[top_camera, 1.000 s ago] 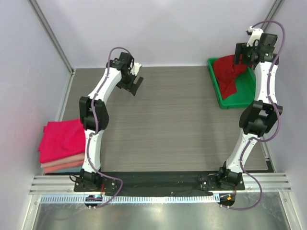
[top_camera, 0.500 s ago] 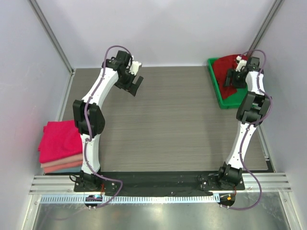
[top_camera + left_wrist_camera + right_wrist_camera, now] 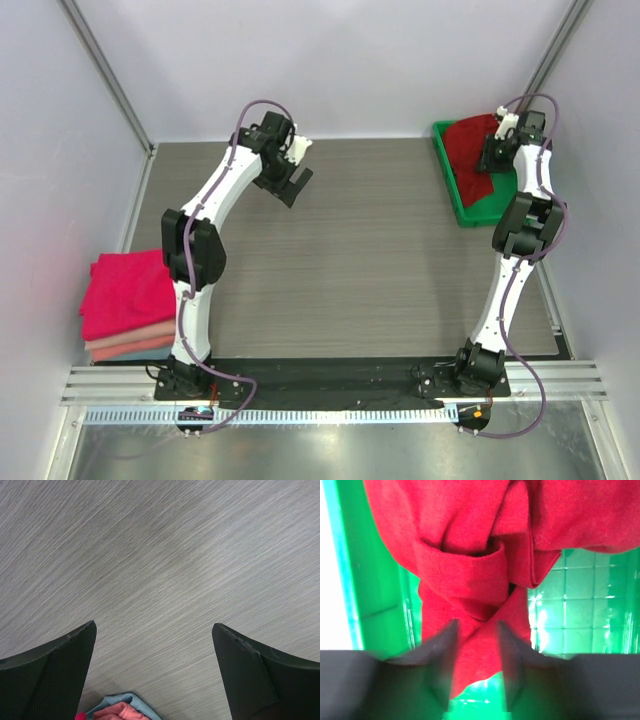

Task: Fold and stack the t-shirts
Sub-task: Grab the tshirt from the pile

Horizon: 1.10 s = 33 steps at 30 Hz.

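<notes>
A dark crimson t-shirt (image 3: pixel 466 150) lies crumpled in the green tray (image 3: pixel 508 198) at the back right. My right gripper (image 3: pixel 493 153) is down in the tray. In the right wrist view its blurred fingers (image 3: pixel 442 650) stand apart, opening, over the crimson t-shirt (image 3: pixel 470 560). A stack of folded t-shirts (image 3: pixel 125 303), magenta on top and salmon below, sits at the table's left edge. My left gripper (image 3: pixel 291 184) hangs open over bare table at the back centre, with nothing between its fingers (image 3: pixel 65 670).
The tray's green wall (image 3: pixel 380 580) and gridded floor (image 3: pixel 580 605) surround the crimson cloth. A corner of the folded stack (image 3: pixel 117 712), salmon over pale blue, shows at the bottom of the left wrist view. Grey walls enclose the table on three sides.
My right gripper dropped into the tray and its jaws, narrower than before, are part open and opening. The left arm swung slightly right, its gripper still open.
</notes>
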Available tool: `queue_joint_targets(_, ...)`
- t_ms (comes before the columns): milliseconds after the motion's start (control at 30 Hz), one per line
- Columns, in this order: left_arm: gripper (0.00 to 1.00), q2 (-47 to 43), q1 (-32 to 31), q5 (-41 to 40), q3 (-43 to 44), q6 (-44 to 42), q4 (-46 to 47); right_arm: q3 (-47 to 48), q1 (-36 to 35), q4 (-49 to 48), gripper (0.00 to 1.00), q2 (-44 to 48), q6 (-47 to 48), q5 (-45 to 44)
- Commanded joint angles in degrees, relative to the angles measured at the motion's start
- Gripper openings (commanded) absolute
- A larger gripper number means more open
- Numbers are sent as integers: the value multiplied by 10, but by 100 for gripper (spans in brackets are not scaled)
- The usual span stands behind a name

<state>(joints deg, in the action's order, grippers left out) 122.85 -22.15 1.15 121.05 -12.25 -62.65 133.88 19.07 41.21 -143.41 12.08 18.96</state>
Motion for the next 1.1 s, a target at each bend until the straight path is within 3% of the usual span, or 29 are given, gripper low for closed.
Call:
queue_joint_targets(0,98,-23,-2,-6,18,-4,0,9,-2,-10,48,33,4,-26)
queue_joint_targets(100,99,-32,-3,-6,12,-3,-1,2,-2,-11,53,27,14,-44)
queue_joint_targets(267,99,-52,-3,-6,-9,-5,-5,1,0,-12,52,6,26,-59)
queue_joint_targets(367,99,-71,-4,-33,-33,-14,-5,13,1,-13,46,-8,34,-45)
queue_joint_targets(400,99,-76,-4,-36,-38,-18,-5,19,1,-12,36,-19,33,-43)
queue_joint_targets(500,99,-95,-4,-53,-59,-28,-6,34,1,-13,29,-28,36,-40)
queue_joint_targets(700,100,-141,-4,-85,-95,-51,-6,32,4,-13,37,-20,46,-22)
queue_joint_targets(767,100,-160,-4,-95,-111,-60,-7,33,7,-11,27,-22,59,-12)
queue_joint_targets(833,100,-172,-3,-102,-122,-64,-6,35,7,-6,6,-21,72,-19)
queue_joint_targets(867,100,-187,-3,-102,-129,-66,-8,34,8,-5,2,-5,77,-23)
queue_joint_targets(1067,100,-243,-3,-102,-152,-66,-4,40,21,-2,2,123,71,41)
